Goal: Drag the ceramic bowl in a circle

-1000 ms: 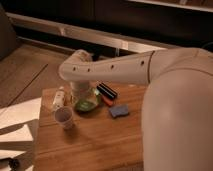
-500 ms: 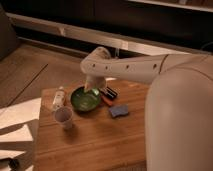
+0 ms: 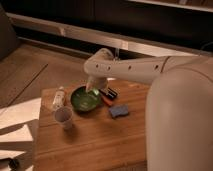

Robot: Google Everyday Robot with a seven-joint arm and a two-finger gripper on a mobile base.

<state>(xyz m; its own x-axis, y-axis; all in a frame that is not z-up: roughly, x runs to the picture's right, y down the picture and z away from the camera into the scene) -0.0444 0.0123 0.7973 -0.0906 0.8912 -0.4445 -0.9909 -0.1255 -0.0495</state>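
Since a second ago your arm (image 3: pixel 131 70) has swung to the right, while the ceramic bowl (image 3: pixel 84 100) has barely shifted on the desk (image 3: pixel 100 145). Left of the bowl is a small pale bottle (image 3: pixel 58 97), and a pale cup (image 3: pixel 63 117) stands upright at the bowl's front left, just beside it. Your pincer (image 3: pixel 94 90) comes down at the bowl's right rim, jaws wide; you cannot tell whether it touches the rim. Right of the bowl lies a dark and orange object (image 3: pixel 107 95), with a blue sponge (image 3: pixel 119 110) further right.
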